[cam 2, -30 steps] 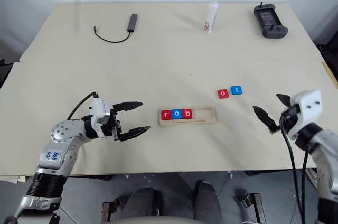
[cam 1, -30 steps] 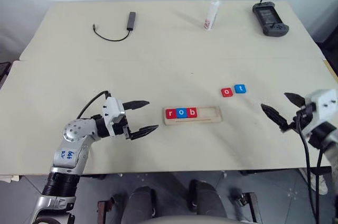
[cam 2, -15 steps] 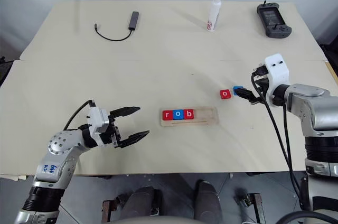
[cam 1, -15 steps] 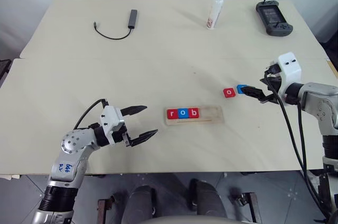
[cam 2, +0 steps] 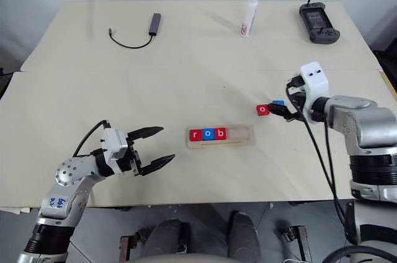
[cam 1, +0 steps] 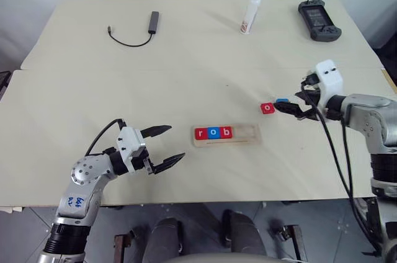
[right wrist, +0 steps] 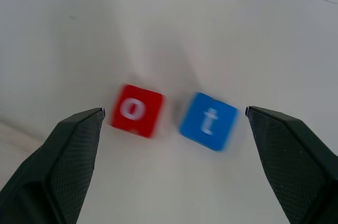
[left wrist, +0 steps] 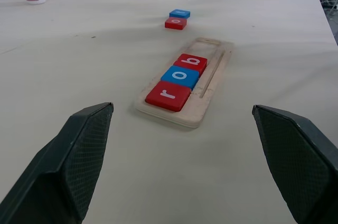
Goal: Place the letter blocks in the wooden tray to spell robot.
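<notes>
Pale wooden tray (left wrist: 211,84), matt table (cam 1: 186,64)

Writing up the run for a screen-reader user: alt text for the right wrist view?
A red o block and a blue t block lie side by side, slightly apart, on the pale table. The open right end effector is above them, one black finger on either side of the pair.

right hand (cam 2: 277,109) way off from second ago: then above tabletop on robot's right, well apart from loose tiles. now swung inward and forward, hovers wide open right beside blue t tile (cam 2: 279,103) and red o tile (cam 2: 262,110). tiles themselves same spot.
</notes>
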{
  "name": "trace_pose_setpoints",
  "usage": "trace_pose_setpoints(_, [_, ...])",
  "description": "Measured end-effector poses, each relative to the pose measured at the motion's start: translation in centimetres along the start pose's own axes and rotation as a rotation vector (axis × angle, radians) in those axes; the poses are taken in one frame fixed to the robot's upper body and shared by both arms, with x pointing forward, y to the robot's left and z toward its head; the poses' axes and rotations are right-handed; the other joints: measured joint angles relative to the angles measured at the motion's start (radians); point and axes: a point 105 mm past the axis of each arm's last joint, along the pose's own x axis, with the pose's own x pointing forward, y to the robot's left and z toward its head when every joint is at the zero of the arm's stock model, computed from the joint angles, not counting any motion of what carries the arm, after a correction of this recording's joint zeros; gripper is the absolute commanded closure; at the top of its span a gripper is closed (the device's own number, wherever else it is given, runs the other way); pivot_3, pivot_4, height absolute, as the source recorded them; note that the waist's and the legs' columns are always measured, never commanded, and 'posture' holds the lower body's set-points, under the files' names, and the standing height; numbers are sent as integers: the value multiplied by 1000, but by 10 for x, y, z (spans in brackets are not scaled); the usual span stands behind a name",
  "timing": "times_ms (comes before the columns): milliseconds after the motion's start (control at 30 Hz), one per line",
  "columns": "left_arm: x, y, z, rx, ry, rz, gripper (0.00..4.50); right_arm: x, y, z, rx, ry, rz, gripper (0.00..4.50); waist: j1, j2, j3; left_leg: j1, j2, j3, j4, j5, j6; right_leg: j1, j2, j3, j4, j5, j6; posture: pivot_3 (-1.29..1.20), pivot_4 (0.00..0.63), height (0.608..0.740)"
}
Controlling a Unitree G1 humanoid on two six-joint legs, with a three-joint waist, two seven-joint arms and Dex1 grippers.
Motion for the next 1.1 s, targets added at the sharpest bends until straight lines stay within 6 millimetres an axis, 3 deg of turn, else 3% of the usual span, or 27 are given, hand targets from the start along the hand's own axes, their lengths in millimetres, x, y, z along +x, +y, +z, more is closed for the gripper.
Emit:
trace_pose_setpoints(267, [1,1,2,5,-4,-3,0,28,23,-14,21,45,-5,22,2,0,0,-1,0,0,0,0,0,0,0,0,0,0,0,0,150,740])
trace_pose_setpoints(467, [1,0,1,4,-2,-1,0,31,16,-19,14,47,-59,22,0,0,0,0,0,0,0,0,0,0,0,-1,0,0,0,0,150,740])
trace_pose_setpoints(600, [1,1,1,4,-2,5,0,33,13,-20,13,49,-89,944,1,0,0,0,0,0,0,0,0,0,0,-1,0,0,0,0,150,740])
trace_pose_setpoints(800, [1,1,1,4,-2,9,0,34,11,-23,32,55,-106,3029,-1,0,0,0,0,0,0,0,0,0,0,-1,0,0,0,0,150,740])
trace_pose_setpoints(1100, [1,1,2,8,-3,7,0,29,28,-22,12,35,-34,3029,0,0,0,-1,0,0,0,0,0,0,0,-1,0,0,0,0,150,740])
